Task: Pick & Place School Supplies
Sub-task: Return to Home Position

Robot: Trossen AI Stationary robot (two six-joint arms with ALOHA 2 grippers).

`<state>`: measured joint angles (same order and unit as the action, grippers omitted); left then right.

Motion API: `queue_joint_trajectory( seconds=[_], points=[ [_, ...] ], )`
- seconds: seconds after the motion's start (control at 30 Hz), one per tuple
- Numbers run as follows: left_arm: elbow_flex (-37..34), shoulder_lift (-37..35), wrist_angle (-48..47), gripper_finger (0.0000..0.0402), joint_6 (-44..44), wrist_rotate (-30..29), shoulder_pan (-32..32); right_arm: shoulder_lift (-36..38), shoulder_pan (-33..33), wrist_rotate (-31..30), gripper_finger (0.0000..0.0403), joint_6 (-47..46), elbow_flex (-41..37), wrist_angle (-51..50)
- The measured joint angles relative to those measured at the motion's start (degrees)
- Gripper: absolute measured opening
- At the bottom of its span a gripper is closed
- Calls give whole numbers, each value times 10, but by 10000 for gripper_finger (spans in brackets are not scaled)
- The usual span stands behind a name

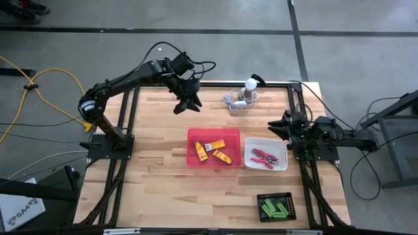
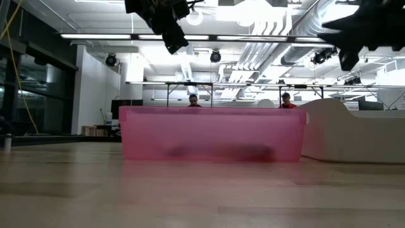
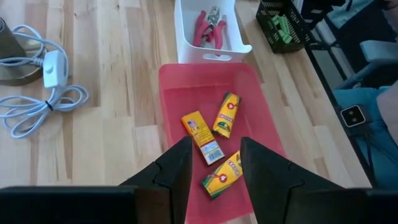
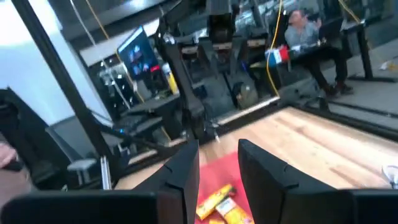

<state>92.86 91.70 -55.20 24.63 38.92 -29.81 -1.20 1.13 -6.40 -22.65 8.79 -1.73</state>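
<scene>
Three yellow-orange blocks [image 1: 213,151] lie flat in the pink tray [image 1: 193,134] at mid-table; the left wrist view shows them too [image 3: 201,135]. Two pink-handled tools [image 1: 263,156] lie in the white tray [image 1: 248,145]. Green sticks [image 1: 274,209] fill the black tray [image 1: 289,197] near the front right. My left gripper [image 1: 186,102] hangs open in the air beyond the pink tray's far left corner, nothing between its fingers [image 3: 216,142]. My right gripper [image 1: 277,125] is drawn back at the table's right edge, open and empty [image 4: 217,149].
A white bulb-like object with a grey cord [image 1: 243,96] rests at the far edge, right of my left gripper. Bare wood lies left of and in front of the pink tray. In the low view the pink tray's wall [image 2: 209,134] fills the middle. People sit in the room behind.
</scene>
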Motion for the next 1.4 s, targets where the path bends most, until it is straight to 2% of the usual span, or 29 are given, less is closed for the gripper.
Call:
queue_joint_trajectory(
  seconds=[0.4,0.93,1.17,1.4],
  points=[
    [0,0,0,131,-6,0,4,8,0,14,101,0,-54,54],
    [0,0,-1,131,-7,0,23,8,0,26,101,-17,-83,40],
    [0,0,-1,131,-7,0,23,8,0,68,101,-15,-83,28],
    [0,0,-1,131,-10,0,24,5,0,68,101,-13,-83,27]
  ],
)
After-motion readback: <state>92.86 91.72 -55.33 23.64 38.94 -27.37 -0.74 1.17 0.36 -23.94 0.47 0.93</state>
